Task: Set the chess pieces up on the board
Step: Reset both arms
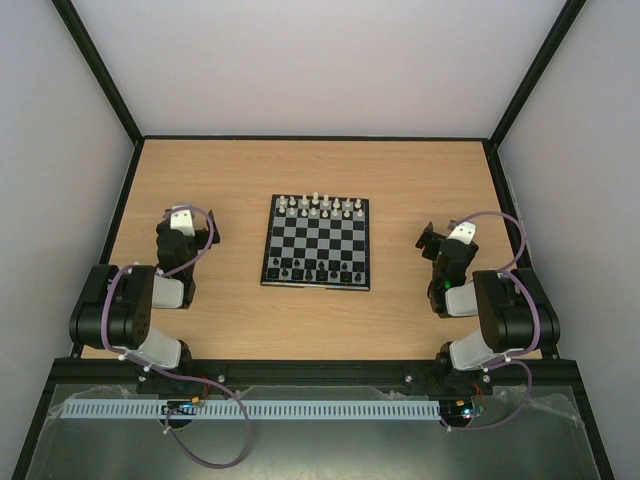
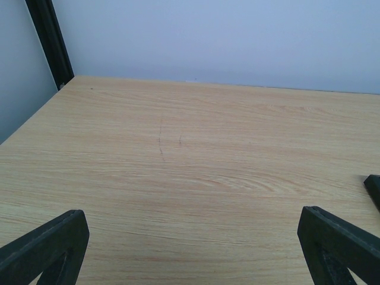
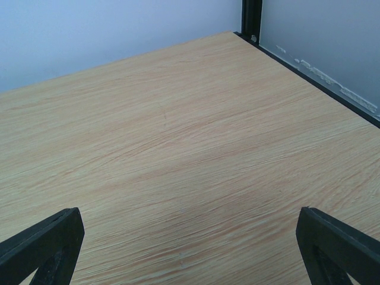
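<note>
I stand at the near edge of a pale wood-grain table (image 1: 420, 170), closed in by plain pale walls (image 1: 320, 60) and black frame posts (image 2: 50, 41) at the corners. In my left wrist view a couple of faint thin marks (image 2: 161, 142) cross the grain.

The board (image 1: 317, 240) lies flat at the middle of the table, between my two arms and well apart from both. It is square, its sides nearly in line with the table's edges, only a little turned. The white pieces (image 1: 320, 206) stand along its far side and the dark pieces (image 1: 315, 270) along its near side, so the ranks run left to right and the two camps face each other front to back. The squares between them are bare. The pieces are too small for me to tell their kinds.

My left gripper (image 2: 193, 222) hangs low over bare wood left of the board, fingers spread wide with nothing between them. My right gripper (image 3: 190, 218) is likewise wide apart and carries nothing, over bare wood right of the board.
</note>
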{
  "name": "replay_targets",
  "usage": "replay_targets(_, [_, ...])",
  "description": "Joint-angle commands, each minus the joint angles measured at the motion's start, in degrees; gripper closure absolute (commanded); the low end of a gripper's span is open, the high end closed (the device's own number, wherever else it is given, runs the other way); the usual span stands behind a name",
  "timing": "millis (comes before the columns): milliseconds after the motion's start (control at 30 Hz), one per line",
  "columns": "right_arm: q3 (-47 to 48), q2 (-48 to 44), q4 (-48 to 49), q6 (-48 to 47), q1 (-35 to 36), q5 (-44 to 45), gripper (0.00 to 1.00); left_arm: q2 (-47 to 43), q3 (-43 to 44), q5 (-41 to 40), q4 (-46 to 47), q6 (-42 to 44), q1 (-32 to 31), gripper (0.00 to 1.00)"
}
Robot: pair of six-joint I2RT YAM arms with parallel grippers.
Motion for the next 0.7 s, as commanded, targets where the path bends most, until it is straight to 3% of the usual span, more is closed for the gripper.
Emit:
replay_targets(0, [0.1, -0.1, 1.8, 0.3, 0.1, 0.8, 0.01, 0.0, -0.7, -0.3, 4.0, -0.2, -0.2, 0.00])
replay_targets(667, [0.4, 0.0, 1.6, -0.2, 0.6, 1.3, 0.01, 0.0, -0.7, -0.6, 4.1, -0.1, -0.3, 0.00])
